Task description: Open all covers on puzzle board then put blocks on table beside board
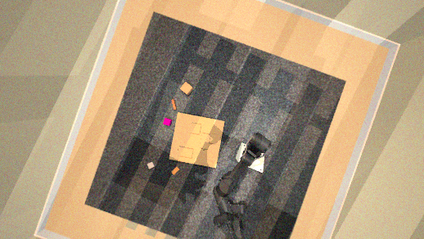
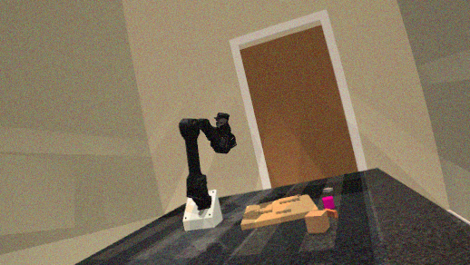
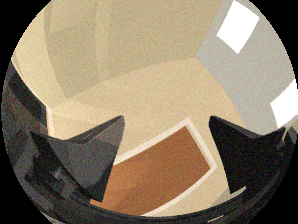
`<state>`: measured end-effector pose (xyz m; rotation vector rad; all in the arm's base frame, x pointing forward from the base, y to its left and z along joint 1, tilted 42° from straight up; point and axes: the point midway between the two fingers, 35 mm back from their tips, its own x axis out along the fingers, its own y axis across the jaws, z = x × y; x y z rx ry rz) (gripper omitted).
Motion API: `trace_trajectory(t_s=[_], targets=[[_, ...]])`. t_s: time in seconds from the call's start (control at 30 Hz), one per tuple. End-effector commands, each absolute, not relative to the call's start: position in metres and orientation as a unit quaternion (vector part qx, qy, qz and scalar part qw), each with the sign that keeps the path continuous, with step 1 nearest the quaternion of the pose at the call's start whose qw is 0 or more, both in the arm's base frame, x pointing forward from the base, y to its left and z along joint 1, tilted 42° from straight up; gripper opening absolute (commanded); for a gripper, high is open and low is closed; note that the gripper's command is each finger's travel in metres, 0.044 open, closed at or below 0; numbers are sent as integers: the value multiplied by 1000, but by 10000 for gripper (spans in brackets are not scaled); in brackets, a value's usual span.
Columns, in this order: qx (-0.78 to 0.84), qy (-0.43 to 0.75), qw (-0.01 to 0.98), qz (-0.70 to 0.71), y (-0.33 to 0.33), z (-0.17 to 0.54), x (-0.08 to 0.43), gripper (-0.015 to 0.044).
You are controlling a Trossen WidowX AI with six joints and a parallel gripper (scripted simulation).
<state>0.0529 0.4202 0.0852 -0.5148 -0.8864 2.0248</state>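
The tan puzzle board (image 1: 178, 132) (image 2: 297, 210) lies flat. Outlines and dark slots show on it; I cannot tell how its covers stand or whether a well holds anything. Clear of it lie a large tan block (image 1: 186, 87) (image 2: 317, 222), a thin orange piece (image 1: 173, 105), a magenta block (image 1: 167, 121) (image 2: 328, 202), a small pale pink block (image 1: 151, 165) (image 2: 328, 190) and a small orange block (image 1: 175, 170). My gripper (image 3: 169, 120) is open with nothing between its fingers. It is raised high, away from the board, and faces the wall with the door.
The arm's white base (image 1: 258, 164) (image 2: 201, 222) stands on the table beside the board. The raised arm (image 2: 193, 156) bends over at its top. A brown door (image 2: 295, 109) (image 3: 160, 167) is in the wall beyond the table. Arm shadows fall on part of the board.
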Motion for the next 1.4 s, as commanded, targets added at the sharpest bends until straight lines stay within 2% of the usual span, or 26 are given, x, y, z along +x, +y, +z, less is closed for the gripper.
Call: trace_trajectory(t_s=[0.0, 0.47, 1.37], targets=[[-206, -352, 424, 809, 420, 85, 54, 374], [-233, -206, 531, 788, 428, 67, 119, 6], [-257, 90, 705, 656, 389, 24, 243, 0]])
